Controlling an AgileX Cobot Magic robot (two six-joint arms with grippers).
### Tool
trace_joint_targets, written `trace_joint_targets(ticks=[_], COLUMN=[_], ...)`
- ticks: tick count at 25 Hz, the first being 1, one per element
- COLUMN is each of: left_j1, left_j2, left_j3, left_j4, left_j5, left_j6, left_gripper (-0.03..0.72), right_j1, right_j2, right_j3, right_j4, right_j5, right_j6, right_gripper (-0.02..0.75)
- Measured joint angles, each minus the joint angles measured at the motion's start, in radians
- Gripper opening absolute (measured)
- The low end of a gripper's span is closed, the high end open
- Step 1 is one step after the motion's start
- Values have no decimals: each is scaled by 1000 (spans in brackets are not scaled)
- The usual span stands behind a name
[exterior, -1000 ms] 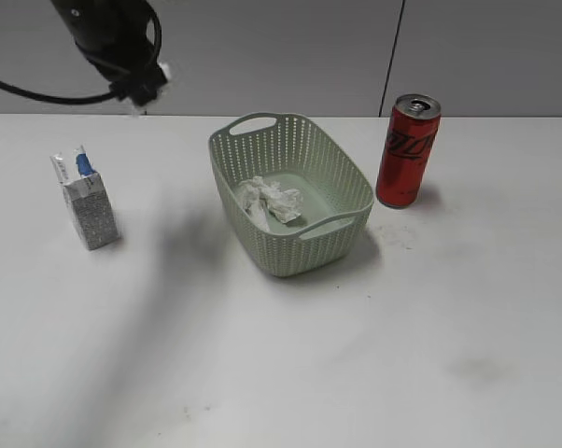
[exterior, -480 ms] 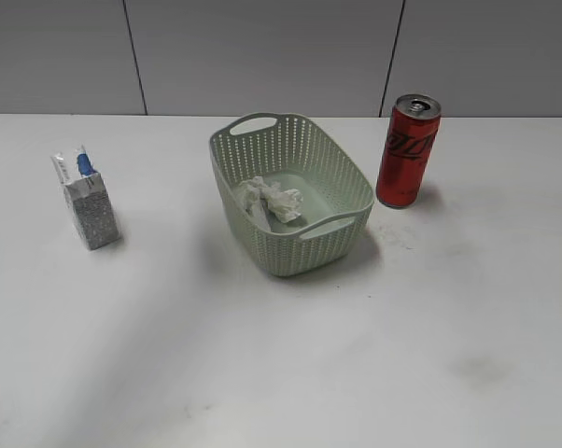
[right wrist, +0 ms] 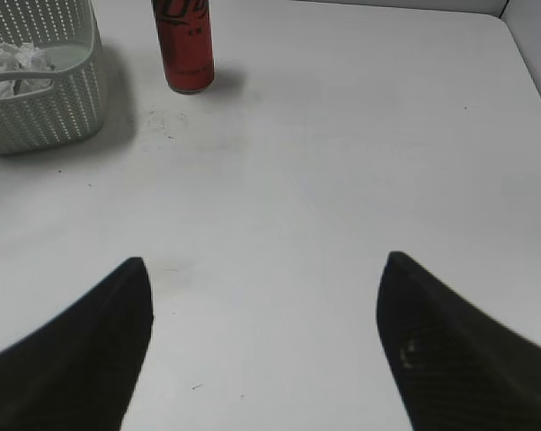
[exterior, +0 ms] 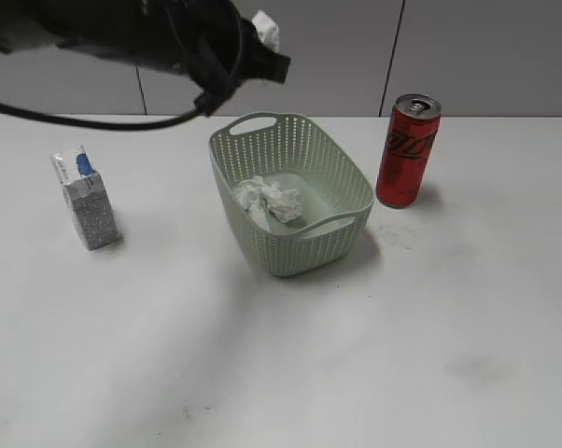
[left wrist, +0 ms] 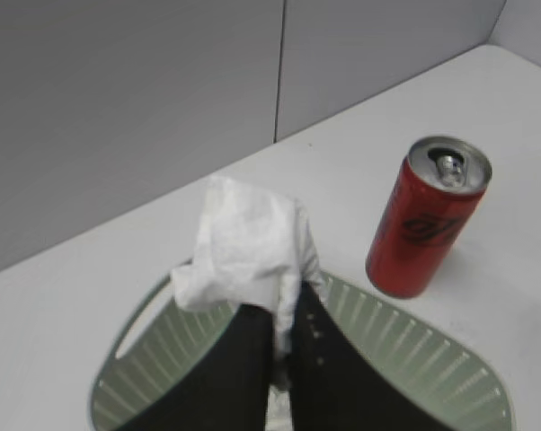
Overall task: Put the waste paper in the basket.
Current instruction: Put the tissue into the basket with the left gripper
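Carton [exterior: 87, 199]: standing nr counter's left edge. Left gripper [exterior: 262, 51]: hovering over back edge, jaws clamping one paper wad [left wrist: 245, 250]. Basket [exterior: 328, 168]: sitting mid-counter, holding more waste paper [exterior: 272, 199] inside. Can [exterior: 407, 150]: standing upright, right of basket. Right gripper [right wrist: 266, 346]: hanging w/ jaws spread wide, nothing between.

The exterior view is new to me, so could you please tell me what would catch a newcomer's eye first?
First, the dark left arm reaching in at the top left, its left gripper shut on a white paper wad held above the far rim of the pale green basket. Next, the red can stands upright to the right of the basket, apart from it. More crumpled paper lies inside the basket.
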Motion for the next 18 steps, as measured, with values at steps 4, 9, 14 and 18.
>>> trace_joint_targets(ticks=[4,9,14,18], left_j1=[-25,-30,-30,-30], left_j2=[50,130,146,146], left_j3=[83,91,92,92], left_j4=[-4,-6,-11,-12], left_j5=[-101,-123,-134,-141], left_j6=[0,0,-1,-1], left_gripper=[34,303,651,684], right_j1=[0,0,0,0], right_j2=[0,0,0,0], right_j3=[0,0,0,0], right_j4=[0,0,0,0], right_j5=[0,0,0,0], right_j6=[0,0,1,1], right_gripper=[588,588,588,588])
